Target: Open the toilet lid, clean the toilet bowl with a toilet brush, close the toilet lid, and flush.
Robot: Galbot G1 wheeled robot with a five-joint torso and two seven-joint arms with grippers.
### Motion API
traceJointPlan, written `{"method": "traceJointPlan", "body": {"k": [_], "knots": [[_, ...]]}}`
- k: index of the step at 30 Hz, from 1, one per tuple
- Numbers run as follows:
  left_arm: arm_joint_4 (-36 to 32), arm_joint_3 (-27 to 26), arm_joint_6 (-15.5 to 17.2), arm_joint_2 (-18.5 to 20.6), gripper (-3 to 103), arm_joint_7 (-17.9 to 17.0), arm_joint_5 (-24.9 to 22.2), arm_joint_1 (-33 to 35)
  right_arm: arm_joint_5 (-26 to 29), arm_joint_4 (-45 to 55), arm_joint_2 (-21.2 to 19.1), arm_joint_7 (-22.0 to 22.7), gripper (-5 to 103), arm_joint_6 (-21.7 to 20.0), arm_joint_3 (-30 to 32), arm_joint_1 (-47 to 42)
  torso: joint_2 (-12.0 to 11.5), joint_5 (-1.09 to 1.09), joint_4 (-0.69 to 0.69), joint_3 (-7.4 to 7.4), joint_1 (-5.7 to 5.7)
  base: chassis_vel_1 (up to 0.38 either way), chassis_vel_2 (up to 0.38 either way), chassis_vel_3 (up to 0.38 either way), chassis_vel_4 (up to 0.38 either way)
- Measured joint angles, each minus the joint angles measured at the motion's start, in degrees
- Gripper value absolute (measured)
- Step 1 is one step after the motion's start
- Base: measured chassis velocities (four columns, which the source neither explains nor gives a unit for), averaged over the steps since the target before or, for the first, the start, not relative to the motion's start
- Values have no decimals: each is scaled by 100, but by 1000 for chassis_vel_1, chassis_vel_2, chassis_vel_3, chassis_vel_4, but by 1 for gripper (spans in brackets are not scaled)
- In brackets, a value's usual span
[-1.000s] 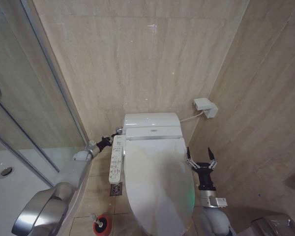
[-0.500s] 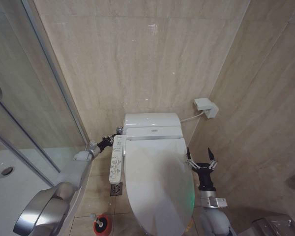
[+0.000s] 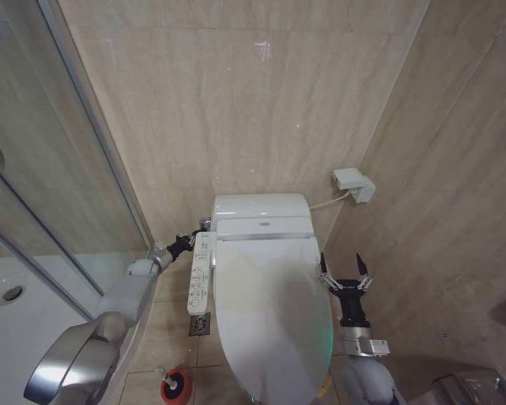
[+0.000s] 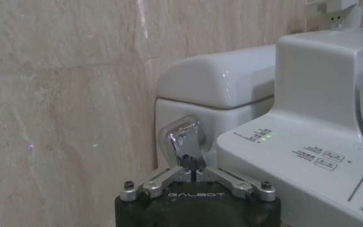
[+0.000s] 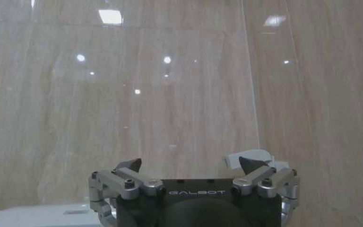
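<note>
While the toilet lid [image 3: 270, 312] is lying shut over the bowl, the left gripper [image 4: 193, 171] is sitting at the chrome flush lever [image 4: 185, 142] on the side of the tank [image 4: 216, 90], its fingers closed to a point right at the lever's lower end. I cannot tell whether they are only touching it or pressing it. Compared with the views from a second ago, almost nothing is changing: the left arm is holding the same reach along the control panel [image 3: 200, 274], and the lid, arms and brush are staying where they were. To my eye that means the closing is already done and the flush is the step in hand, either just starting or being held; no water is visible to confirm it.

The right gripper [image 3: 344, 278] is hovering just beside the lid's right edge with its fingers spread wide and nothing between them, apparently idle.

The lid's long axis is running from the tank at the wall out toward the robot, its rounded nose pointing at the robot and its hinge end against the tank. The toilet brush [image 3: 167, 377] is standing in its red holder [image 3: 175, 386] on the floor left of the toilet, handle up.
</note>
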Motion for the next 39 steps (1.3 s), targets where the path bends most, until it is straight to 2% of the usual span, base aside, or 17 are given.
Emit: {"method": "traceJointPlan", "body": {"k": [39], "knots": [[60,10,5,-22,0,16,14,-83,9,-4,-31,2,100,-18,-17,8,0,-1,-1,0,0,0,0,0,0]]}}
